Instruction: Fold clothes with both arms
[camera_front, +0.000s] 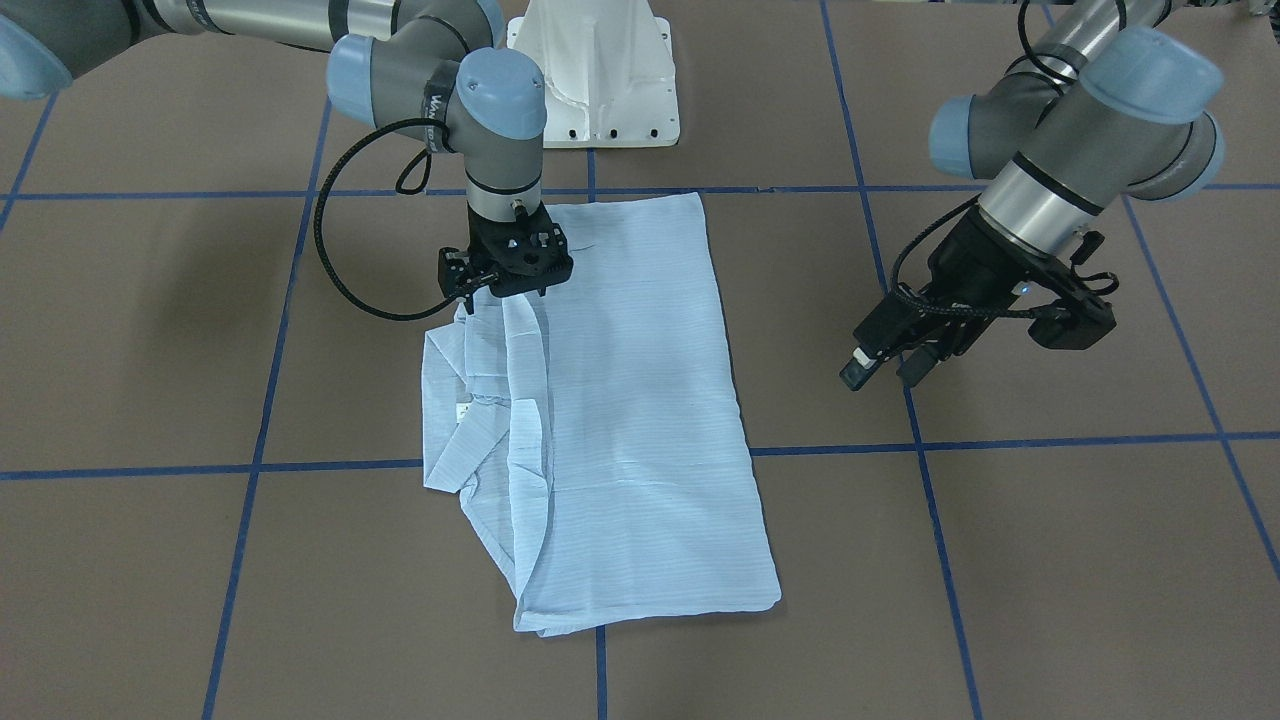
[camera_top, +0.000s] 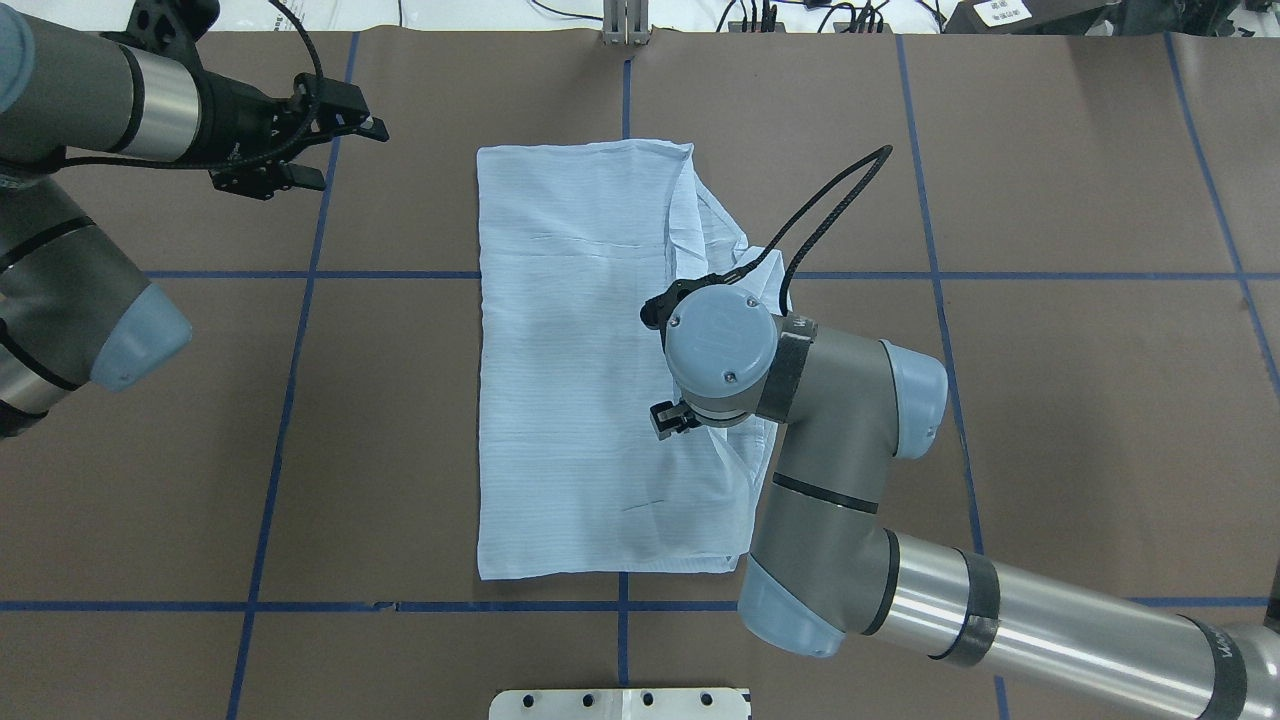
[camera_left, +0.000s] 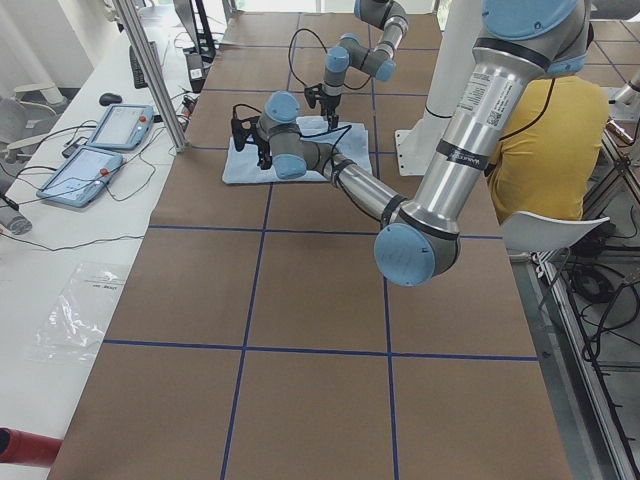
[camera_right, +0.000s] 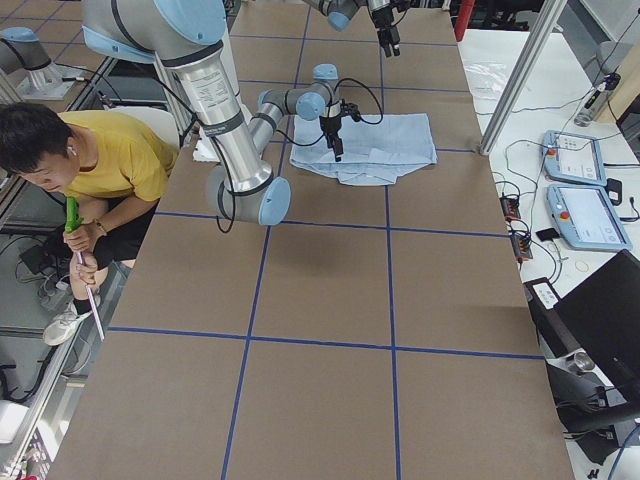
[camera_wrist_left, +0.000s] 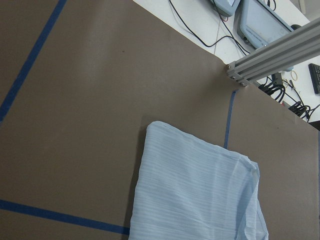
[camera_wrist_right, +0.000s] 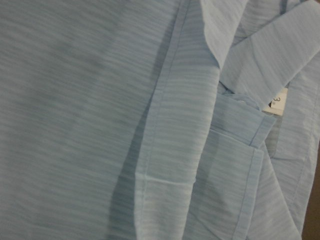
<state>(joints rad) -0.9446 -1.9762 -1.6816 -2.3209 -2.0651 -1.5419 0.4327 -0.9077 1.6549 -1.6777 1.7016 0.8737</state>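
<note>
The clothes are one light-blue striped shirt (camera_front: 620, 400) (camera_top: 570, 350), lying folded into a long rectangle at mid-table. The side on the robot's right is bunched, with a raised ridge. My right gripper (camera_front: 512, 292) points straight down onto that bunched edge. Its wrist hides the fingertips from overhead, but they are open and do not hold the fabric. The right wrist view is filled with shirt fabric (camera_wrist_right: 100, 100), a hem and a small white label. My left gripper (camera_front: 882, 372) (camera_top: 352, 157) hangs open and empty over bare table, well off the shirt. One corner of the shirt (camera_wrist_left: 195, 190) shows in the left wrist view.
Blue tape lines grid the brown table. The white pedestal base (camera_front: 600, 80) stands at the robot's edge. A seated person in a yellow top (camera_right: 90, 160) is beside the table. Two teach pendants (camera_right: 580, 180) lie on a side bench near an aluminium post (camera_wrist_left: 270, 57).
</note>
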